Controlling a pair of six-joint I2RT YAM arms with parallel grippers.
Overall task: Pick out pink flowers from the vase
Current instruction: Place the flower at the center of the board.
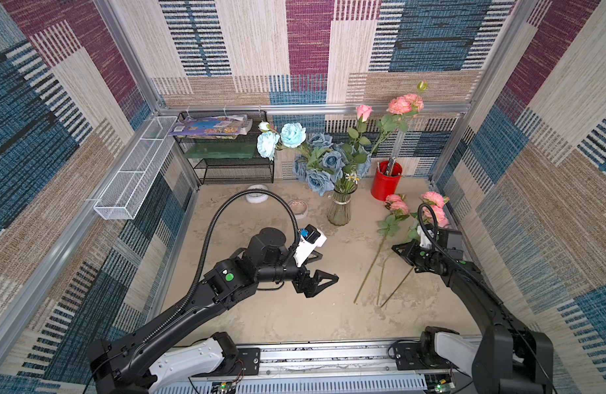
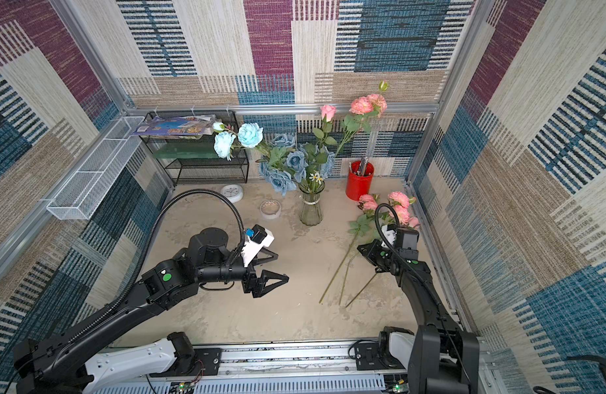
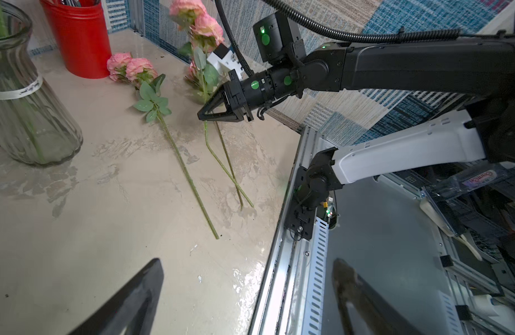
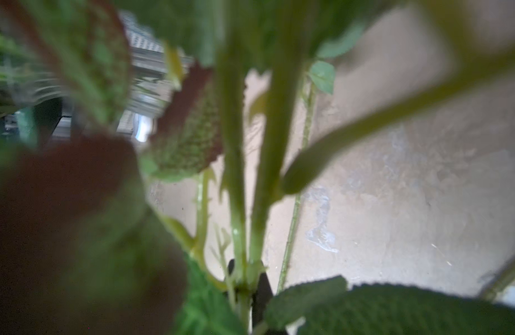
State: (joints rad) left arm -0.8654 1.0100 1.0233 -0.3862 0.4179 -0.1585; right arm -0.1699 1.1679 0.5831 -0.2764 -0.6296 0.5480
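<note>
Two pink flowers (image 1: 404, 104) are not yet out of the vase (image 1: 339, 211) — their thin stems rise from its neck among the blue flowers (image 1: 320, 179) and lean right and far, so the blooms end high above the red cup (image 1: 385, 180). Three more pink ones lie on the table (image 1: 294, 317) at the right, stem ends pointing near and left.

The right gripper (image 3: 202, 115) is clenched on the stem of one of these, just below its leaves. The left gripper (image 1: 323, 267) is released and empty, jaws wide, over the middle of the table. The vase stands just far and slightly right of it, with nothing between.

By my reading the left arm is the free one and about as near as the right. The remaining stems run at a slant — a grasp across a stem above the rim, then a pull up along its lean, looks the way to go.
</note>
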